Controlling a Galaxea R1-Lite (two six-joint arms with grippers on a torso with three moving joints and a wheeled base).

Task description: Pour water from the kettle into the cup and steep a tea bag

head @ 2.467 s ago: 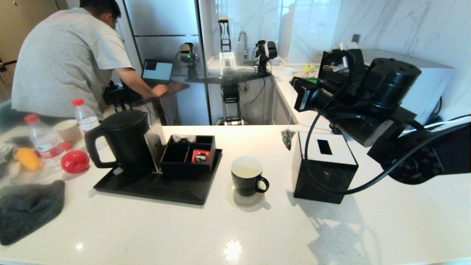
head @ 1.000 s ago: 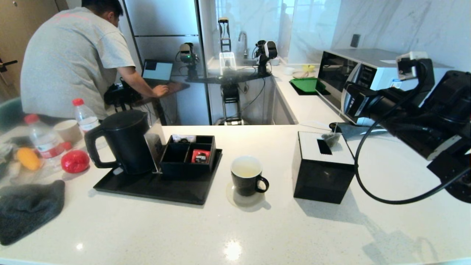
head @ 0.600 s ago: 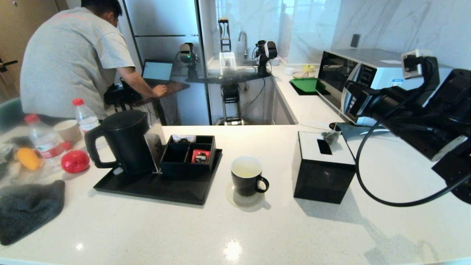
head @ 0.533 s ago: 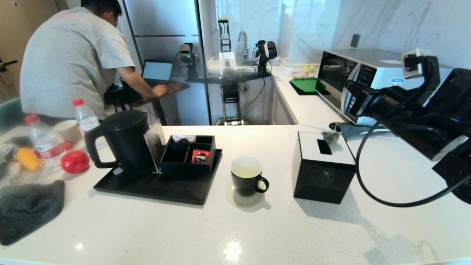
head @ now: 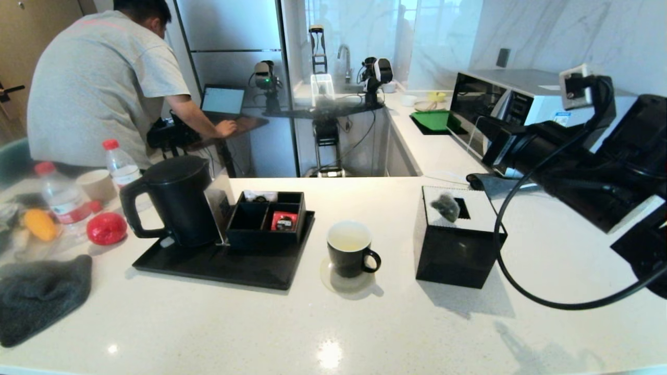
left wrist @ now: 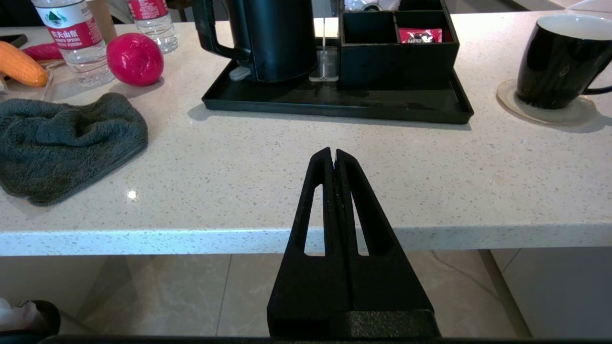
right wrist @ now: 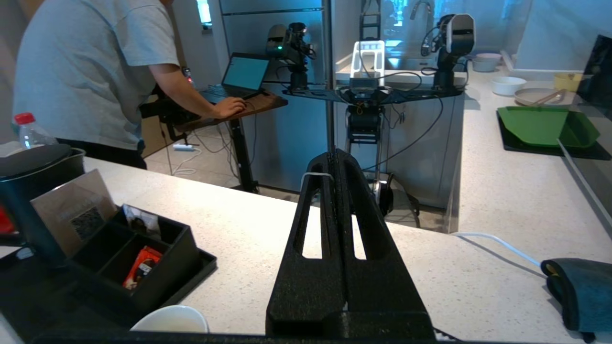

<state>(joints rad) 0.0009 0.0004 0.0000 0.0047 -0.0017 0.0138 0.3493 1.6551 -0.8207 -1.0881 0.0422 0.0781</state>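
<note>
The black kettle [head: 177, 200] stands on a black tray [head: 219, 268] at the left. The black cup [head: 350, 249], white inside, sits on a coaster at mid-table; whether it holds water I cannot tell. My right gripper [head: 485, 139] is raised at the right, shut on the pale thread [right wrist: 306, 174] looped over one finger. Below it the tea bag [head: 446, 206] dangles over the top of a black box [head: 458, 255], right of the cup. My left gripper [left wrist: 333, 154] is shut and empty, low before the counter's front edge, out of the head view.
On the tray a black organiser [head: 268, 219] holds a red sachet [head: 284, 221]. A grey towel [head: 36, 297], bottles [head: 62, 195], a red fruit [head: 106, 228] and a paper cup [head: 96, 185] lie far left. A dark cloth [head: 490, 183] and a microwave [head: 521, 99] are behind the box. A person [head: 99, 83] stands beyond the counter.
The tea bag has swung left, from the box's back right corner to above its top. The right gripper shifted slightly left. The left gripper stayed still.
</note>
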